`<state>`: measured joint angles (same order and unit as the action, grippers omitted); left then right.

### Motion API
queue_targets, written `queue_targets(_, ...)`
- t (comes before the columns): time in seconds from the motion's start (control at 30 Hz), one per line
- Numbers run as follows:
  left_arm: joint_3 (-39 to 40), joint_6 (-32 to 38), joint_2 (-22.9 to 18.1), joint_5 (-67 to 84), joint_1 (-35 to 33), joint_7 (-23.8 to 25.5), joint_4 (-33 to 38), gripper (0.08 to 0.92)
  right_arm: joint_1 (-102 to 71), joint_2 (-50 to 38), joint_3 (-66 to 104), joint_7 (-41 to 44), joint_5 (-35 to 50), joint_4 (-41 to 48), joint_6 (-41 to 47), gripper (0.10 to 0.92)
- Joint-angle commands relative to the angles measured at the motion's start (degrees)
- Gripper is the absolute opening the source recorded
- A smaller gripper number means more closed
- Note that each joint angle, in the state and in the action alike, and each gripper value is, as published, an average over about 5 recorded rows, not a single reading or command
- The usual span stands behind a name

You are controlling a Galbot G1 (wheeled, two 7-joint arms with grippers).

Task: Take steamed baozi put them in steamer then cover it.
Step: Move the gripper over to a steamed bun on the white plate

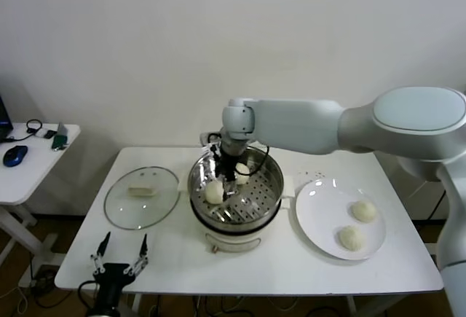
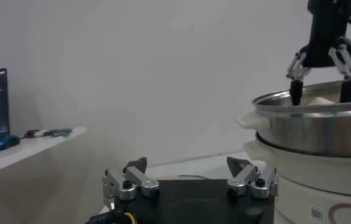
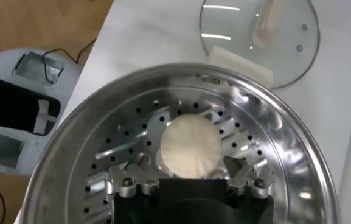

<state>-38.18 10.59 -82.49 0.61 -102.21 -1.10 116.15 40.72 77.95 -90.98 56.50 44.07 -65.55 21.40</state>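
The right gripper (image 1: 227,174) is hanging inside the steamer (image 1: 271,186), and its fingers (image 3: 246,180) are standing apart around a bun (image 3: 191,147). The bun is sitting on the tray with holes, just under the gripper. I think the gripper is letting this bun go, because the fingers look spread and not squeezing it. Another bun (image 1: 242,169) is peeking out behind the gripper, also in the steamer.

Two more buns (image 1: 363,210) are waiting on the white plate (image 1: 313,218), just to the right of the steamer. The glass lid (image 1: 141,197) is lying flat on the table (image 1: 291,269), just to the left of the steamer.

The left gripper (image 1: 119,262) is resting at the table's front edge, left of the steamer, with its fingers wide open and holding nothing.

Next, the right gripper probably needs to lift straight up, go over to the plate, and pick up another bun softly.
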Motion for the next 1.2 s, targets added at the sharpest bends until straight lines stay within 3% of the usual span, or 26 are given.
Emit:
queue_targets(0.03,0.13,-0.1,0.11,-0.1,0.13,0.03,0.01,0.823,6.43,-9.44,-0.3,2.45,-1.15,-5.27,-1.9,0.823)
queue_targets(0.33,0.23,-0.53,0.18,-0.19,0.65,0.06,-0.05,0.823,10.85,-29.07,-1.53,5.74,-10.05,-17.15,-4.67,0.823)
queue_targets(0.57,0.75,-2.01,0.01,-1.73,2.36,0.06,-0.42,0.823,4.18,-41.75,1.46,7.69,-24.55,-23.15,-6.55,0.823)
queue_targets(0.87,1.28,-3.45,-0.84,-2.92,2.91,0.11,0.06,0.823,-16.85,-51.57,14.31,9.5,-37.08,-19.51,-8.33,0.823)
queue_targets(1.2,0.55,-3.98,-1.2,-3.02,2.5,-0.01,-0.71,0.823,-33.43,-49.82,27.36,9.3,-43.62,-12.21,-9.72,0.823)
